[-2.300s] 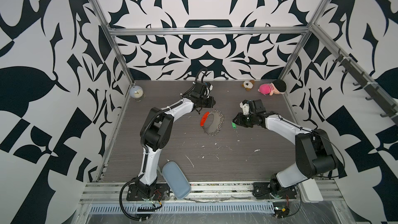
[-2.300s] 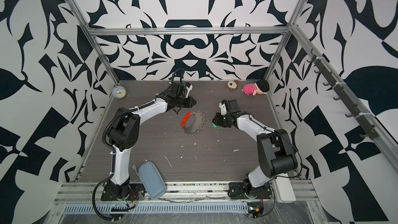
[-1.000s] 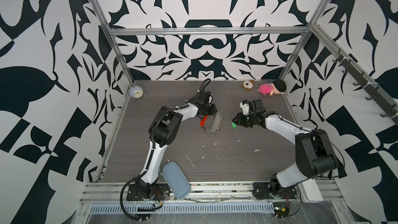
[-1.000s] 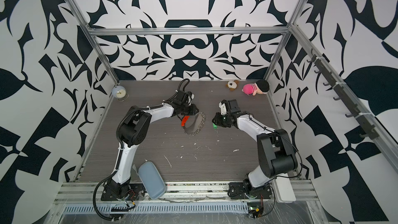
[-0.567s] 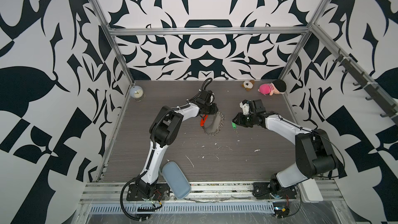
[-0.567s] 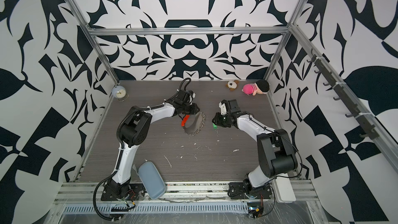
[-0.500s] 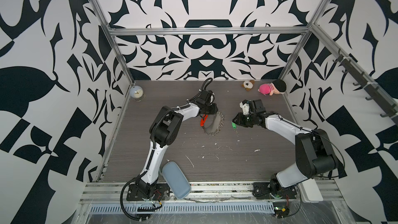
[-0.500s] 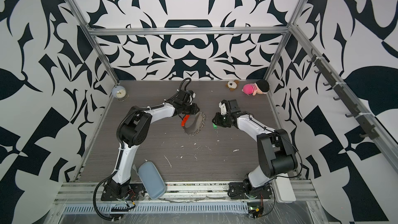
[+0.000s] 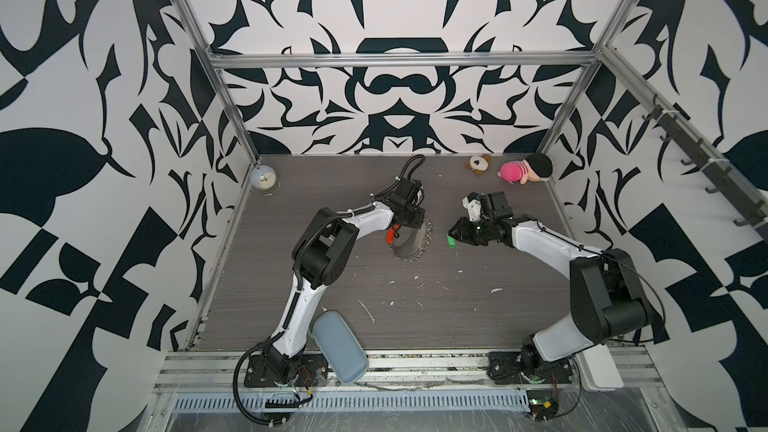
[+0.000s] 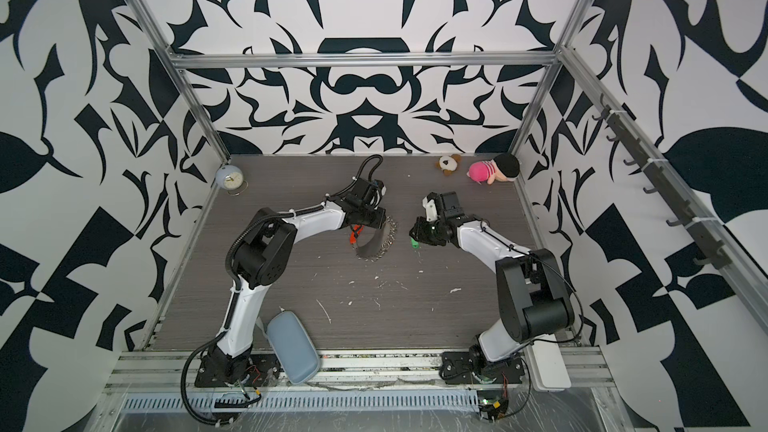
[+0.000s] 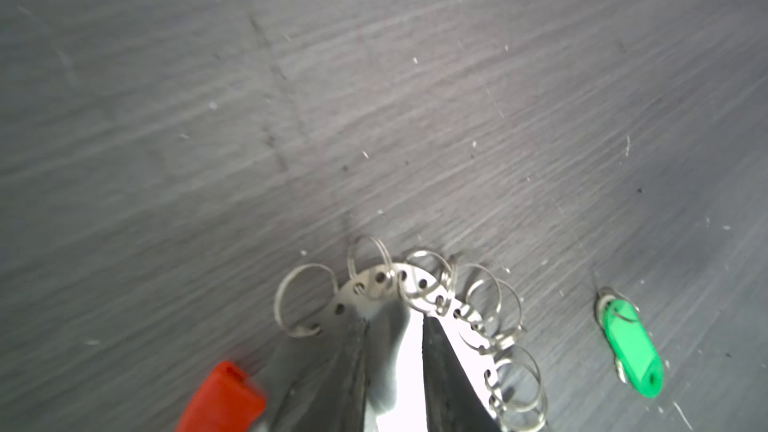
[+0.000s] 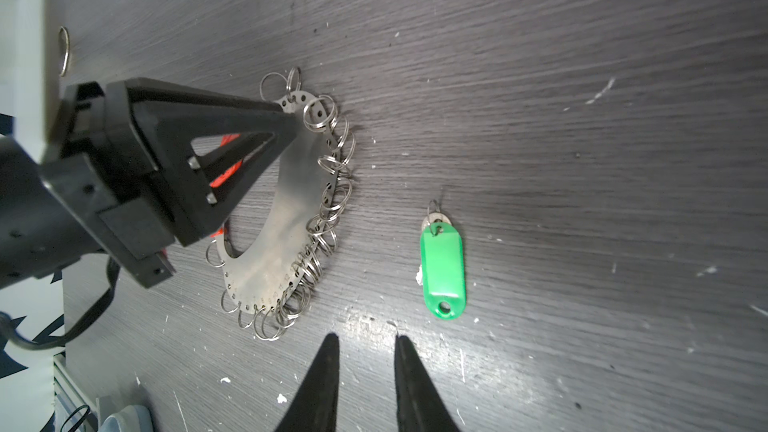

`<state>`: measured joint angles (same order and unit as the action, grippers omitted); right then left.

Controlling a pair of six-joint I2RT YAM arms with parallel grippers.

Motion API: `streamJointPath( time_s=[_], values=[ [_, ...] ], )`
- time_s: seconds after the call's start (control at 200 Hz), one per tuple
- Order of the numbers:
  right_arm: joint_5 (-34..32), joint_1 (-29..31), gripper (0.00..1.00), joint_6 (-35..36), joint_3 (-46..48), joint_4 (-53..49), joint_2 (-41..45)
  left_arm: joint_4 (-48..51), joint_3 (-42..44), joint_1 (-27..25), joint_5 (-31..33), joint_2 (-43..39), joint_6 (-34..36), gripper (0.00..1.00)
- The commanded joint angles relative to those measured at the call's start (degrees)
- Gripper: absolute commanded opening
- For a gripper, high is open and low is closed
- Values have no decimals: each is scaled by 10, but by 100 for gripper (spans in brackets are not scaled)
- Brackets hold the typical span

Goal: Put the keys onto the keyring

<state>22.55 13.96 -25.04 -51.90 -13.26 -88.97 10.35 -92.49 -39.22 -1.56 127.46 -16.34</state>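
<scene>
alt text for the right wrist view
The left claw is open over one end of the keyring, a metal plate fringed with small rings on the table. The keys, with a green tag, lie apart beside it, ahead of the open right claw.

Lowers the left gripper (image 12: pixel 293 116) from behind the keyring (image 12: pixel 291 218) onto its far edge, to close the jaws there on the metal.

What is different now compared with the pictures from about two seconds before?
The left gripper moved from the back-wall side onto the keyring and is still open over its metal edge. The right gripper, open, and the keys lying on the table stayed where they were.
</scene>
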Motion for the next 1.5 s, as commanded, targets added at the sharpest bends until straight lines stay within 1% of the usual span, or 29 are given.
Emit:
streamJointPath(
  time_s=[0.0,0.27,0.555,0.85,0.91,1.01,1.065,1.145,1.225,1.295,1.375,1.495],
  values=[
    [6,-2,28,8,-14,-3,13,22,-26,1,15,4,11,26],
    [7,-2,28,9,-11,-1,11,35,-50,-4,17,24,16,26],
    [5,-4,28,13,-7,-1,13,55,-74,-11,32,44,23,28],
    [6,-9,28,14,-7,-2,15,64,-73,-12,45,47,32,27],
    [7,-10,28,14,-7,-2,16,64,-72,-12,47,47,35,23],
    [6,-11,28,15,-7,-3,18,62,-69,-12,47,45,43,12],
    [6,-11,28,13,-8,-4,19,60,-63,-12,46,40,54,5],
    [6,-12,28,12,-10,-6,21,49,-45,-12,44,27,69,0],
    [7,-12,28,11,-13,-9,24,31,-19,-12,39,8,93,0],
    [7,-12,28,12,-21,-17,30,15,8,-12,15,-16,143,0],
    [7,-12,28,17,-36,-32,44,-16,48,-12,-3,-60,178,0],
    [19,-12,27,29,-81,-62,67,-35,100,-5,-68,-145,277,0]
  ],
)
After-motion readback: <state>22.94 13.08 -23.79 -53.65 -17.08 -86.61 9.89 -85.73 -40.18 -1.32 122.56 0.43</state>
